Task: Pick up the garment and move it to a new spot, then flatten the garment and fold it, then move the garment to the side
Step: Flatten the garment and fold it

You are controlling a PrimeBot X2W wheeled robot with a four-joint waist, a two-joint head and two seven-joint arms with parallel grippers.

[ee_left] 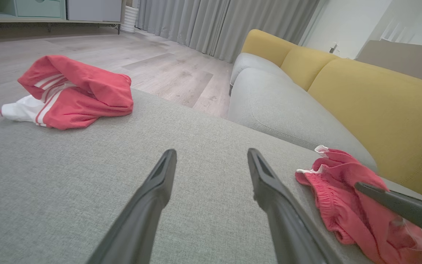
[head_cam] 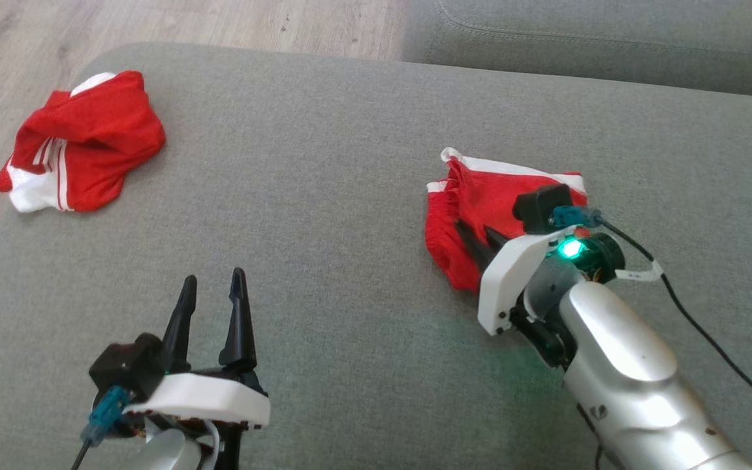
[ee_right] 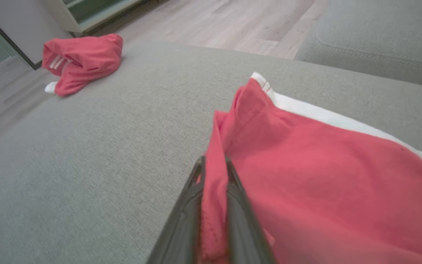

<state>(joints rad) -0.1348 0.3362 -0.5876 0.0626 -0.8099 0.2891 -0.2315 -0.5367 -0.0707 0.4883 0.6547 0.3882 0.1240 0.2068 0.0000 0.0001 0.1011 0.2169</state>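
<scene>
A red garment with white trim (head_cam: 480,196) lies crumpled on the grey cushion, right of centre. My right gripper (head_cam: 477,236) rests on its near left edge and is shut on a fold of the red fabric, which stands pinched between the two fingers in the right wrist view (ee_right: 214,163). The rest of the garment (ee_right: 306,176) spreads flat to the right of the fingers. In the left wrist view the garment (ee_left: 339,190) sits at the lower right. My left gripper (head_cam: 213,284) is open over bare cushion at the lower left, its fingers (ee_left: 159,183) wide apart and holding nothing.
A second red and white garment (head_cam: 82,140) lies bunched at the cushion's far left corner, near the edge. The grey cushion (head_cam: 324,196) is bare between the two garments. A grey sofa seat (head_cam: 611,39) with a yellow backrest (ee_left: 361,95) lies beyond, wooden floor (head_cam: 219,26) past the far left edge.
</scene>
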